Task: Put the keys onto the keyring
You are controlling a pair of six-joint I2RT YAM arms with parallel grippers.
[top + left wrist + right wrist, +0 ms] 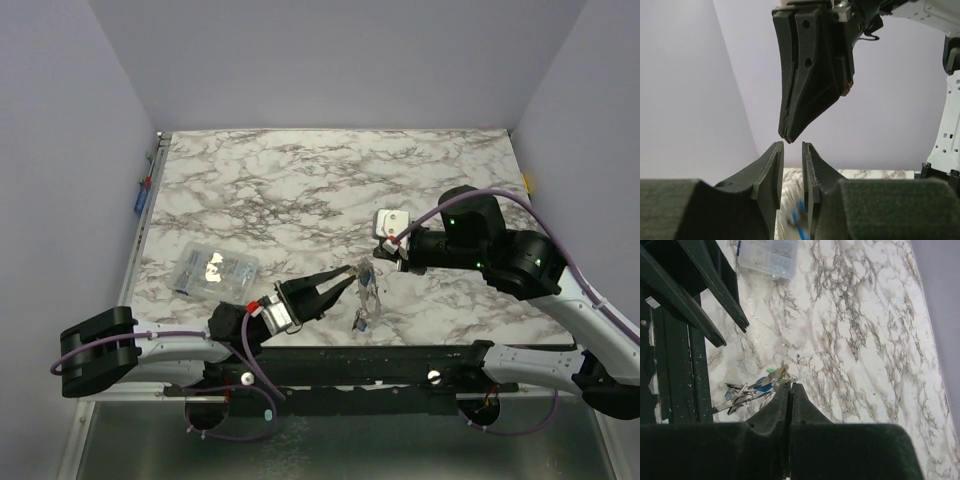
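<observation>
With my right gripper [790, 386] pinched shut at the keys [759, 383] and my left gripper [792, 145] narrowly parted, I'd ease the left in slowly, aligning before closing.

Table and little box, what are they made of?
The table looks like white marble with grey veins, though it could be a printed top. The box looks like clear, shiny plastic: small things show through it and light glints off it.

Clear plastic box [213, 270], perhaps holding small parts, lies on the marble table [300, 180].
</observation>
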